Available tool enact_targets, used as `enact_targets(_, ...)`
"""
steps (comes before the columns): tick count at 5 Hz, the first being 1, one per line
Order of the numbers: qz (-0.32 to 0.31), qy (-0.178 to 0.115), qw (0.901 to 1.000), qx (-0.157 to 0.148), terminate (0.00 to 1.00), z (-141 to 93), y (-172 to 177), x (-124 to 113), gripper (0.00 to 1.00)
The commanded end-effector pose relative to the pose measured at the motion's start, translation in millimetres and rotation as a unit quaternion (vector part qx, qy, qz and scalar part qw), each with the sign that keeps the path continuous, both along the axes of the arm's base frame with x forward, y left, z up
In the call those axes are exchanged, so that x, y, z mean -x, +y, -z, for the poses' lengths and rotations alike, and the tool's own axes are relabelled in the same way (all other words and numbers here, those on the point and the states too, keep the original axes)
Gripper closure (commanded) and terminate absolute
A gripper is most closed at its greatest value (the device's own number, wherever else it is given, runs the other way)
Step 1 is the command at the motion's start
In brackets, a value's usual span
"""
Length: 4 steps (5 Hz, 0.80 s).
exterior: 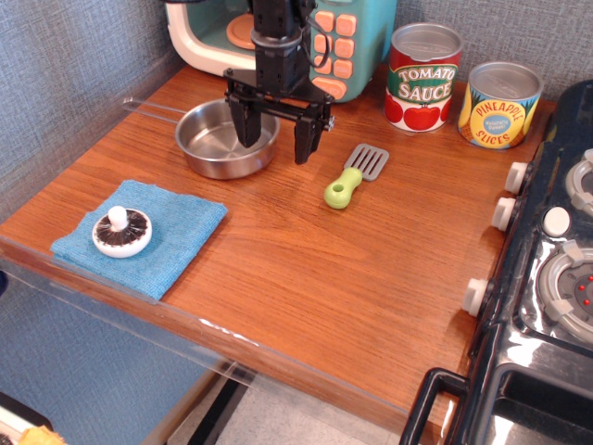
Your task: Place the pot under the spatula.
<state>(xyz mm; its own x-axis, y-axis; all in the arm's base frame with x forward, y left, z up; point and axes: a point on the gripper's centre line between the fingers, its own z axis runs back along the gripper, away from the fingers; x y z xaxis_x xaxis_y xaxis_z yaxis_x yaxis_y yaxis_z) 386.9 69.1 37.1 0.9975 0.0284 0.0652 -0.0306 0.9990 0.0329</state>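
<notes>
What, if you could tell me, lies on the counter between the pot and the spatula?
Only bare wood lies there in this one view; the open hand hangs above that stretch, between the pot and the spatula.
</notes>
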Motion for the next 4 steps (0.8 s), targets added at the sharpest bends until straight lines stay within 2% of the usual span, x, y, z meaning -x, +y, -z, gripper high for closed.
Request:
enact_targets(1,-0.008,0.009,0.9999,-0.001,0.00,15,5,0,1.00)
enact_targets(2,-0.012,0.017,0.9998,-0.004,0.00,20,7,2,1.00)
enact_targets(3,-0.009,0.002,0.9999,0.005,0.00,7,8,4,1.00)
enact_targets(4,0.038,-0.026,0.9989,0.011,0.00,-19,3,5,1.00)
